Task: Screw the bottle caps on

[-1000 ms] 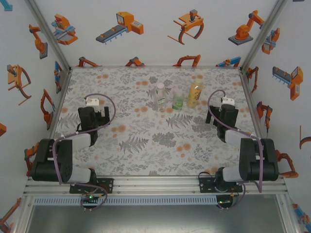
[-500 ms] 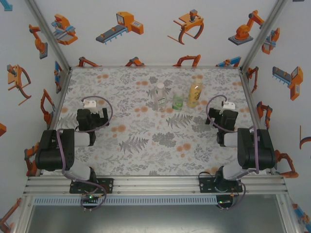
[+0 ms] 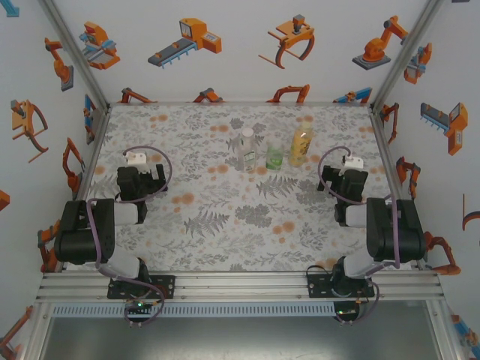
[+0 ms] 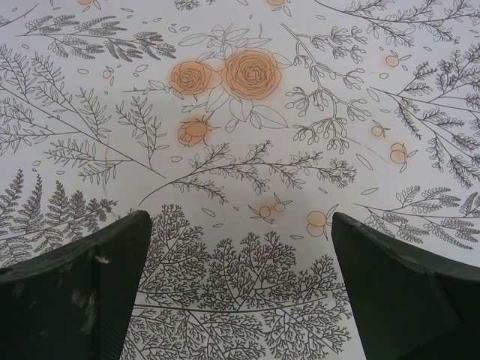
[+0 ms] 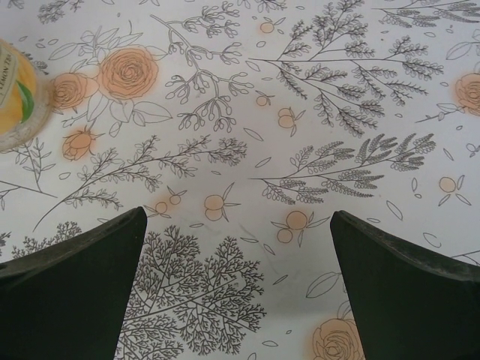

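Note:
Three bottles stand in a row at the back middle of the table: a clear one (image 3: 247, 150), a shorter green one (image 3: 274, 157) and an amber one (image 3: 301, 145). Each but the green one has a pale bottle cap on top, as on the clear bottle (image 3: 247, 133); how tightly the caps sit I cannot tell. My left gripper (image 3: 142, 180) (image 4: 240, 217) hovers low over the left side of the table, open, with nothing between its fingers. My right gripper (image 3: 345, 180) (image 5: 238, 214) is open and empty on the right side. The amber bottle's base (image 5: 19, 94) lies ahead and to its left.
The table (image 3: 225, 225) is covered with a floral printed sheet. White walls with orange robot pictures enclose it on three sides, with metal frame posts at the back corners. The aluminium rail (image 3: 240, 285) carrying the arm bases runs along the near edge.
Both arms have shifted slightly, and the grippers are almost where they were. The bottles have not moved and both grippers stay open.

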You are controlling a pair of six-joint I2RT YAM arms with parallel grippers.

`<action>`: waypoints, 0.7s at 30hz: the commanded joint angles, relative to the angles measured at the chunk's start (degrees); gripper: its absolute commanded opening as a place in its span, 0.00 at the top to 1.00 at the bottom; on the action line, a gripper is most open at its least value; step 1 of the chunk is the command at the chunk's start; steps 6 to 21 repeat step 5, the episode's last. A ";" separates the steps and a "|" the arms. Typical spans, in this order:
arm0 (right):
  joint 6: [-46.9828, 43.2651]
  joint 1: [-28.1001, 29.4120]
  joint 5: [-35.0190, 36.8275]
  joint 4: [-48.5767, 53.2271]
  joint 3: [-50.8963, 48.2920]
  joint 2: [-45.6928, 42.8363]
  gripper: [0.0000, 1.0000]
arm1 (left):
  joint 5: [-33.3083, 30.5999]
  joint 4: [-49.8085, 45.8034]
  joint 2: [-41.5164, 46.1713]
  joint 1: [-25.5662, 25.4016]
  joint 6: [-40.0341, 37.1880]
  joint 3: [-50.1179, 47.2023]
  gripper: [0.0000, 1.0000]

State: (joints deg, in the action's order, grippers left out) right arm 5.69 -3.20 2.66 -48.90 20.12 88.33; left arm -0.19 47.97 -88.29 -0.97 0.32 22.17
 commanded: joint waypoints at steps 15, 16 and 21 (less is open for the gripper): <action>-1.87 -0.26 -3.83 -1.10 1.69 -0.09 0.01 | -0.08 -0.15 0.14 0.18 1.01 1.12 0.03; -1.87 -0.26 -3.83 -1.10 1.69 -0.09 0.01 | -0.08 -0.15 0.14 0.18 1.01 1.12 0.03; -1.87 -0.26 -3.83 -1.10 1.69 -0.09 0.01 | -0.08 -0.15 0.14 0.18 1.01 1.12 0.03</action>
